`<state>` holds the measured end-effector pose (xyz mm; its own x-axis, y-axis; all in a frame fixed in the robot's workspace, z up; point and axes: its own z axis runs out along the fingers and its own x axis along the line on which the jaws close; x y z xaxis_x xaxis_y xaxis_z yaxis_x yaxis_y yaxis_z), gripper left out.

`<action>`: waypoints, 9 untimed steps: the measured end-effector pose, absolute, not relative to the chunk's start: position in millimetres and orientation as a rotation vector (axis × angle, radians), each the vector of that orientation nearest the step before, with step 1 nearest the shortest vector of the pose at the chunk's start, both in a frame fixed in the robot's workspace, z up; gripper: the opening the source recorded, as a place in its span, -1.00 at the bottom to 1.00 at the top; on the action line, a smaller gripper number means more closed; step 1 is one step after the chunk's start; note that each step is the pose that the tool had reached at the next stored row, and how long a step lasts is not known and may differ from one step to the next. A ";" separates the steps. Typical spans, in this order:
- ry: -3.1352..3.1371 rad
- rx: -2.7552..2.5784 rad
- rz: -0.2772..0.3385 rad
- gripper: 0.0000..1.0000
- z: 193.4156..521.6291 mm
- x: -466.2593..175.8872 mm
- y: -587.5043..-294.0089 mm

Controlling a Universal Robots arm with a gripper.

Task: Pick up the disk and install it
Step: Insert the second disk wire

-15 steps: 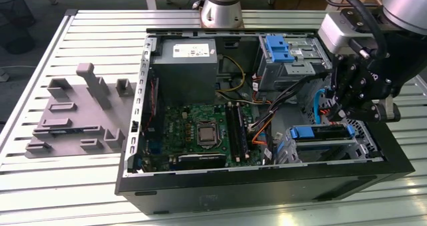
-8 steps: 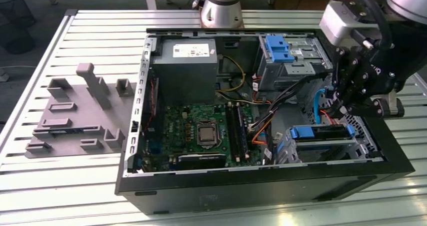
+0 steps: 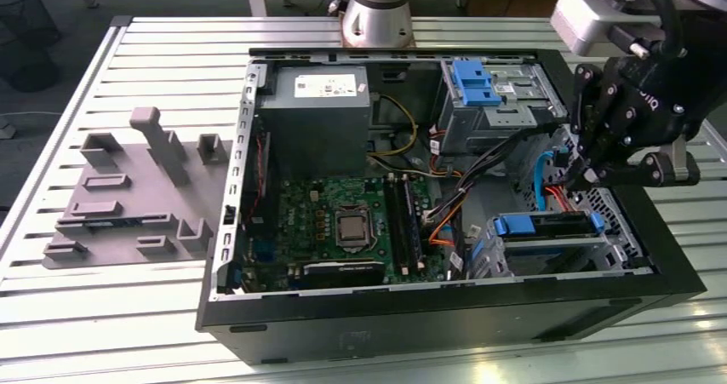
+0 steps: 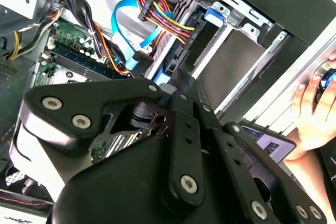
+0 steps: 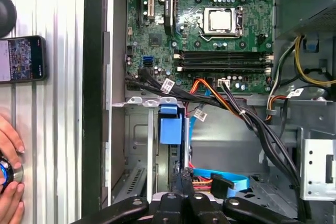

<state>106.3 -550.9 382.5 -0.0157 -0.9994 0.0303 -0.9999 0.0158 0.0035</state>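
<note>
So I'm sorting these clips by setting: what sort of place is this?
Probably a robotics lab or test bench. An open computer case lies on a slatted metal table, a grey fixture sits beside it, and the arm's gripper hangs over the case's drive bays.

Gripper (image 3: 585, 175) hangs inside open computer case (image 3: 455, 312).

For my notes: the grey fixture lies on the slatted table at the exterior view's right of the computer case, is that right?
No: the grey fixture lies on the slatted table at the exterior view's left of the computer case; the exterior view shows it.
</note>
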 end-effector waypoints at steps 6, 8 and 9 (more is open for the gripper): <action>-2.222 2.187 0.029 -0.79 392.4 106.3 -544.7; -2.221 2.187 0.030 -0.79 393.2 106.3 -540.4; -2.221 2.186 0.032 -0.79 393.2 106.3 -536.9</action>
